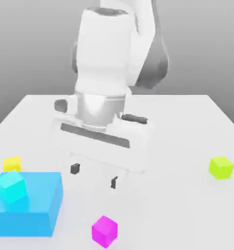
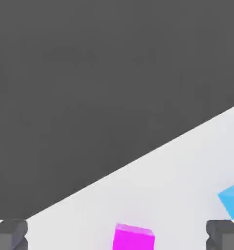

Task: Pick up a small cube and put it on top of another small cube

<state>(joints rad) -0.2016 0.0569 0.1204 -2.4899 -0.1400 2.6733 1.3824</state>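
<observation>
Magenta-pink and plain, the small cube (image 1: pixel 105 231) sits on the white table (image 1: pixel 187 127) near the front edge in the exterior view, free of everything around it. In the hand view the same small cube (image 2: pixel 133 237) appears between the two dark fingertips (image 2: pixel 9 234), with clear table on either side of it, so nothing is clamped.

Above and behind the cube in the exterior view hangs the gripper (image 1: pixel 94 176), its two fingers well apart and pointing down at the table, not touching the cube. The white arm (image 1: pixel 109 53) rises behind it.

On the exterior view's left, near the pink cube but apart from it, lies the large blue block (image 1: pixel 38 205). A cyan cube (image 1: pixel 11 188) stands tilted at the block's left side; whether it rests on the block or in front of it cannot be told. A small yellow cube (image 1: pixel 12 164) sits just behind the block. Well apart, on the exterior view's right, is a lime-green cube (image 1: pixel 221 167).

The hand view catches one corner of the large blue block (image 2: pixel 233 200) and the table's far edge against a dark grey background, which the exterior view does not give from that angle; the exterior view gives the yellow, cyan and lime cubes.
</observation>
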